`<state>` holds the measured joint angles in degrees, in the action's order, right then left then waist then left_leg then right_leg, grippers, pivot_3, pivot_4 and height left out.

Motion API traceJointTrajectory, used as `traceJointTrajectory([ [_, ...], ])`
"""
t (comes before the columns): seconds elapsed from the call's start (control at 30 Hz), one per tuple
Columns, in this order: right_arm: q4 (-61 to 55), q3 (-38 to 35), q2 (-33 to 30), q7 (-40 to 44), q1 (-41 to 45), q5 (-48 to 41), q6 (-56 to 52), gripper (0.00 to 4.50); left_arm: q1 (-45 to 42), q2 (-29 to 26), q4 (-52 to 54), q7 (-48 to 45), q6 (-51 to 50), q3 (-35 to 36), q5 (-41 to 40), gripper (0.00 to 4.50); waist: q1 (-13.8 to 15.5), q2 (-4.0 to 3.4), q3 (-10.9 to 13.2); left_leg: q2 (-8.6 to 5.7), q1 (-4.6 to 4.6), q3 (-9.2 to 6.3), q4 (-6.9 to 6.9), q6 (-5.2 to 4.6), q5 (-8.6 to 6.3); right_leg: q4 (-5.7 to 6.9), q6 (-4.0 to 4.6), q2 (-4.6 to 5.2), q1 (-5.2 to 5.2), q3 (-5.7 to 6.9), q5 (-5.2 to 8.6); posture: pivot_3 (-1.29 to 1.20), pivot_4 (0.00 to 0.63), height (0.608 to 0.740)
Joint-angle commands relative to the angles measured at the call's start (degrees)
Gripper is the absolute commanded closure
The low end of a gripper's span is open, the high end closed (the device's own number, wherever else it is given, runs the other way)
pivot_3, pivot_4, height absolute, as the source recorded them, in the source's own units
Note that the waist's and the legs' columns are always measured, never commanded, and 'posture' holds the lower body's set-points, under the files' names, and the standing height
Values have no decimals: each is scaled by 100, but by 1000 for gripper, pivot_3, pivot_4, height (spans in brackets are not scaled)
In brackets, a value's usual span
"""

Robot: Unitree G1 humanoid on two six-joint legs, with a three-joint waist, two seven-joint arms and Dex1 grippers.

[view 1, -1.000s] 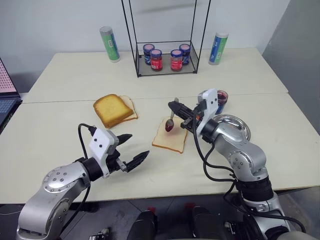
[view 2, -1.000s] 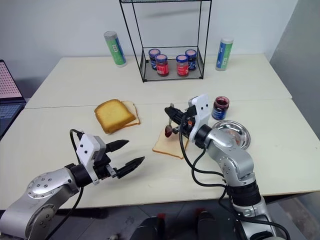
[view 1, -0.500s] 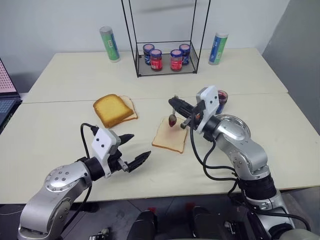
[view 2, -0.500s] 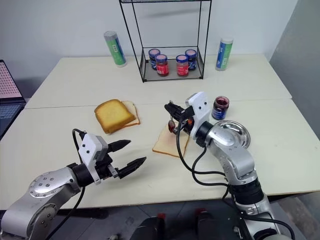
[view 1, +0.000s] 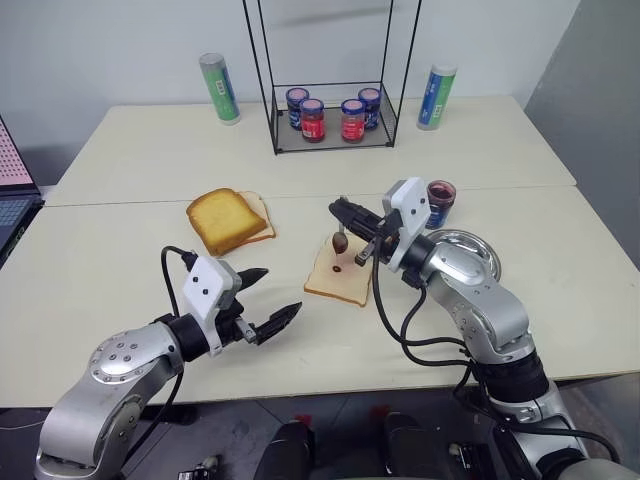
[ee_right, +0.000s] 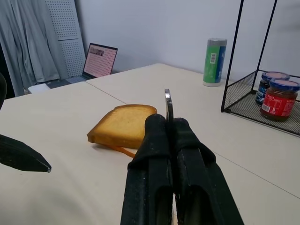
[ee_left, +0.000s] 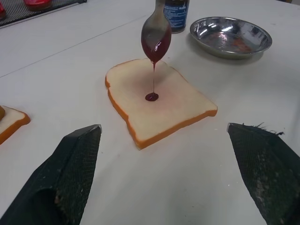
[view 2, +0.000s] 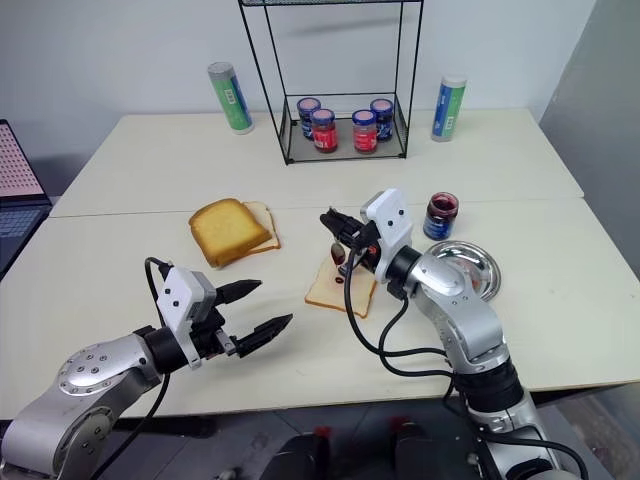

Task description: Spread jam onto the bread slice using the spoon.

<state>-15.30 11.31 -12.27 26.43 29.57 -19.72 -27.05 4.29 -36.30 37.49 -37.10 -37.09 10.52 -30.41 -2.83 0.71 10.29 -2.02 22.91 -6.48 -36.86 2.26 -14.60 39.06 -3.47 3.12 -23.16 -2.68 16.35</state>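
Observation:
The pale bread slice (view 1: 341,282) lies flat at the table's middle. Above it hangs the spoon (ee_left: 156,35), bowl down, with a thin thread of dark red jam running off it into a small blob (ee_left: 151,97) on the bread. My right gripper (view 1: 338,207) is shut on the spoon's handle (ee_right: 168,101), over the slice's far edge. The jam jar (view 1: 440,198) stands behind my right wrist, beside the round steel plate (view 1: 476,250). My left gripper (view 1: 279,290) hovers open and empty to the near left of the bread, its fingers (ee_left: 75,164) spread wide.
A golden toasted slice (view 1: 224,219) lies left of the bread. A wire rack (view 1: 335,140) with several small jars stands at the back, between two upright cylinders (view 1: 218,88) (view 1: 436,97). A laptop (view 1: 12,195) sits at the left edge.
My right wrist has rolled and shifted slightly left, tipping the spoon's bowl downward; jam now drips from it onto the bread. The left arm has stayed still.

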Motion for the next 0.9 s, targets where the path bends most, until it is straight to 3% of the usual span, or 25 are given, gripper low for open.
traceJointTrajectory([
  [0.03, 109, -974, 596, -754, 58, -919, -967, 4461, -36, -61, 85, -21, 40, 30, -84, 0, 0, 1, -1, 0, 0, -1, 0, 0, 0, 0, 0, 0, 0, 0, 0, 0, 150, 740],
  [0.3, 886, -2602, 1721, -2256, 248, -2477, -2497, 4461, -61, -91, 83, -37, 26, 31, -87, 0, 6, 0, -1, -1, 0, -8, 1, 0, 0, 2, 3, 0, -1, -1, -2, 0, 150, 740],
  [0.53, 1173, -3488, 2409, -3352, 346, -3472, -2739, 4461, -12, -112, 148, -10, 9, 71, -112, 0, -25, -1, 0, 0, -1, 3, 3, 0, 0, 2, 4, -2, -2, -1, -2, 0, 150, 740],
  [0.9, 1434, -3052, 2188, -3370, 214, -3447, -2531, 4461, -49, -87, 130, 17, 39, 17, -95, 0, -57, -1, -1, -17, -2, 6, 6, -1, 0, 3, 4, -8, -2, 0, -2, 0, 150, 740],
])
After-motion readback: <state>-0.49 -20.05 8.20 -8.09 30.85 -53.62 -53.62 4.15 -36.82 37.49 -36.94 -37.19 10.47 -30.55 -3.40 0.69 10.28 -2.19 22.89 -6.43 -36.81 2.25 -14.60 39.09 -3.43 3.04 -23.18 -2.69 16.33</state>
